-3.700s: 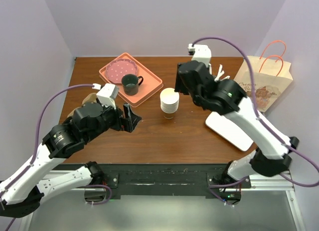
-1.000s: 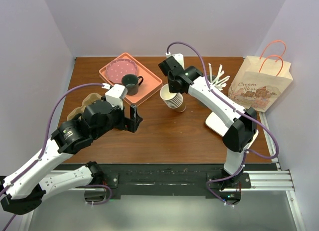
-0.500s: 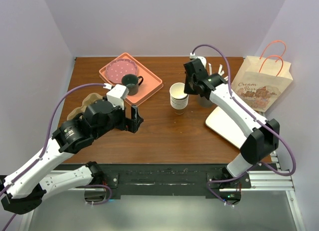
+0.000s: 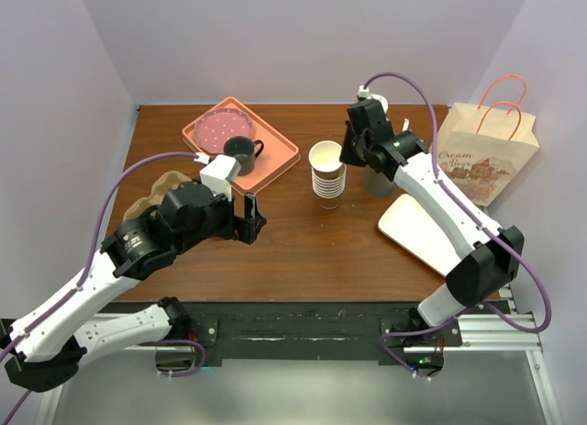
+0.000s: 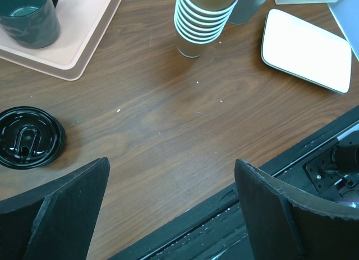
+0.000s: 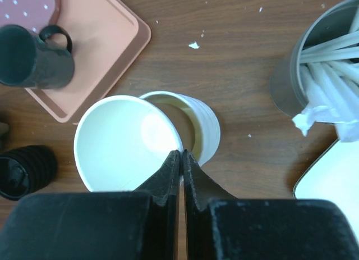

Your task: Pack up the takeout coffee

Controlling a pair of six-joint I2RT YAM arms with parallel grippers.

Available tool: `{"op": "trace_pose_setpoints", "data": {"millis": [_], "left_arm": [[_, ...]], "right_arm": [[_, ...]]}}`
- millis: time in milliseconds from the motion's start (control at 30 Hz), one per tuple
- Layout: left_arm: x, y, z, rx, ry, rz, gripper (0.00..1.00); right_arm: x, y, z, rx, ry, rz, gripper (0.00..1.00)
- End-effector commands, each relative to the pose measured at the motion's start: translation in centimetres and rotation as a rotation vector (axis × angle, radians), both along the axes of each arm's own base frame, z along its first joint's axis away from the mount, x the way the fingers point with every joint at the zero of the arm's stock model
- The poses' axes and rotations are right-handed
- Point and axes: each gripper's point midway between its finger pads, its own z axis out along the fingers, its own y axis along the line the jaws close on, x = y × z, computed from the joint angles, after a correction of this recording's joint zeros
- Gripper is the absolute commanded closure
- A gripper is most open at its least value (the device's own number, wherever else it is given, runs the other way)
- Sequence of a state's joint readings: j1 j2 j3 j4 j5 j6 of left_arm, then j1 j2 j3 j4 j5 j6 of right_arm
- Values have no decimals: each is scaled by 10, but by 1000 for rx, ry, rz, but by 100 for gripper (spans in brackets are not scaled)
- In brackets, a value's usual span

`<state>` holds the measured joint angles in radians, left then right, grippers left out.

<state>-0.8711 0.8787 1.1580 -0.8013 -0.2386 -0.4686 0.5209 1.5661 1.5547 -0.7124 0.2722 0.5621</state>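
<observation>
Right wrist view showed our right tool (image 6: 180, 153) pinched shut on one white paper cup (image 6: 123, 142), held beside the stack of white paper cups (image 6: 205, 131). Our left tool (image 5: 171, 164) hung wide open, empty. A stack of black lids sat on the brown wooden table (image 5: 168, 114) near it. We guessed grabbing a lid came next.

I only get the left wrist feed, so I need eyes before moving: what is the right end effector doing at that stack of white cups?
Observer: The right end effector is shut on the rim of the top white cup.
Operator: And the paper bag? I barely see it.
Observer: It stands upright at the table's far right, handles up.
Operator: Is anything on the tray besides the green mug?
Observer: Yes, a pink dotted plate lies beside the mug.
</observation>
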Motion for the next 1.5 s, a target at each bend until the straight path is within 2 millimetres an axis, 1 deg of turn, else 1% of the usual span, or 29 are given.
{"op": "trace_pose_setpoints", "data": {"millis": [0, 133, 167, 233, 333, 367, 433, 500, 533, 567, 600, 633, 667, 700, 733, 767, 800, 833, 867, 933, 967, 1067, 1100, 1133, 1200, 1233, 1267, 1333, 1467], "left_arm": [[3, -8, 15, -63, -30, 0, 2], [4, -9, 15, -68, -28, 1, 2], [4, -9, 15, -69, -27, 3, 2], [4, -8, 15, -71, -27, 7, 2], [5, -6, 13, -72, -22, 30, 0], [6, -5, 12, -71, -21, 36, 0], [8, -3, 11, -72, -18, 60, 0], [14, 4, 9, -72, -9, 134, 0], [15, 9, 7, -70, -4, 172, 0], [17, 14, 5, -65, 1, 209, 0], [20, 22, 1, -54, 12, 265, 0], [20, 24, -2, -47, 17, 282, 0], [20, 25, -4, -42, 24, 290, 0], [20, 25, -8, -31, 35, 293, 0], [20, 25, -10, -27, 43, 294, 0], [20, 25, -12, -22, 51, 301, 0], [20, 28, -17, -10, 65, 326, 0], [21, 30, -20, -4, 74, 343, 0], [20, 33, -25, 7, 88, 367, 0], [21, 35, -30, -28, 122, 412, 0], [23, 34, -32, -52, 146, 416, 0], [27, 33, -38, -76, 185, 435, 0], [27, 32, -40, -87, 204, 441, 0], [31, 36, -43, -88, 219, 466, 0], [33, 37, -54, -89, 267, 480, 0], [37, 44, -57, -97, 281, 511, 0], [38, 41, -63, -105, 308, 504, 1], [43, 43, -66, -119, 319, 511, 2], [49, 42, -81, -94, 355, 534, 3]], "right_arm": [[7, -7, 58, 54, -100, -55, 100], [4, -6, 72, 88, -120, -52, 100], [4, -6, 79, 97, -129, -53, 100], [-1, -6, 84, 109, -121, -53, 100], [-7, 2, 106, 160, -153, 3, 100], [-13, 6, 112, 184, -167, 44, 100], [-25, 23, 117, 245, -158, 147, 100], [-43, 33, 111, 277, -127, 209, 100], [-51, 35, 107, 282, -113, 215, 100], [-64, 42, 91, 268, -77, 238, 100], [-77, 42, 94, 277, -89, 249, 100], [-85, 45, 89, 286, -83, 251, 100], [-100, 53, 65, 255, -39, 269, 100], [-112, 55, 62, 261, -40, 278, 100], [-118, 60, 54, 276, -27, 277, 100], [-132, 65, 28, 249, 18, 291, 100], [-140, 67, 22, 252, 21, 294, 100], [-146, 68, 4, 241, 41, 287, 100], [-150, 68, -3, 210, 24, 274, 100], [-154, 64, -16, 192, 9, 253, 100], [-157, 67, -18, 194, -6, 263, 100], [-157, 69, -28, 212, -40, 257, 100], [-155, 68, -31, 201, -51, 246, 100], [-156, 67, -38, 184, -45, 238, 100], [-155, 64, -45, 157, -45, 226, 100], [-153, 61, -49, 136, -47, 216, 100], [-152, 60, -51, 128, -50, 214, 100], [-149, 55, -57, 94, -55, 196, 100], [-148, 54, -74, 50, -22, 188, 100]]}}
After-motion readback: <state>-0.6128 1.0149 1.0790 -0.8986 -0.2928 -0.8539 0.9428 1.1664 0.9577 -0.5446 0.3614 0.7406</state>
